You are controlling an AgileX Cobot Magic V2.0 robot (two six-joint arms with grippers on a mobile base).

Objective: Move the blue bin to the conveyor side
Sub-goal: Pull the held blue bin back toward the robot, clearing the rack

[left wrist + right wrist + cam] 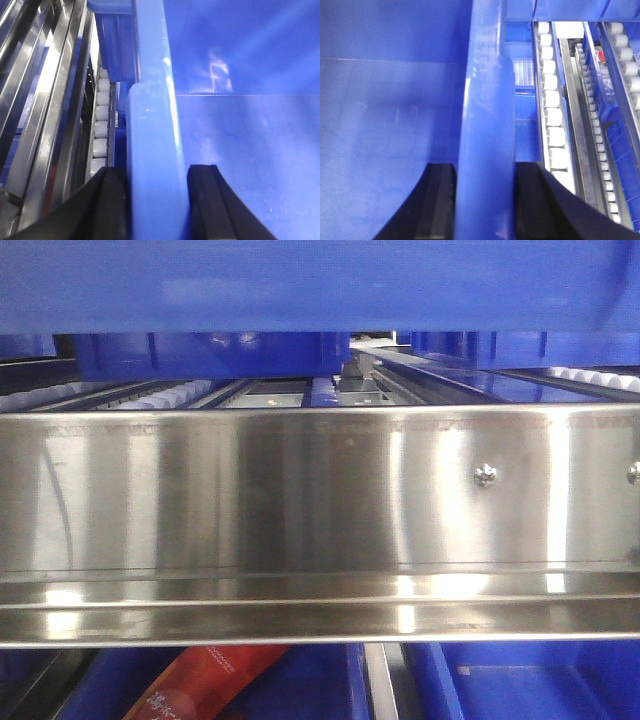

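**Q:** Where is the blue bin (300, 280)?
**A:** Above the front rail of the roller rack (300, 500), held between both arms, with its side rims running parallel to the rack's rollers.
**Q:** Tool state?
**A:** The left gripper (157, 200) and right gripper (485, 200) each pinch one side rim, jaws narrow. Neither arm is nearer. The conveyor side is in view; lift evenly, clear of the rack
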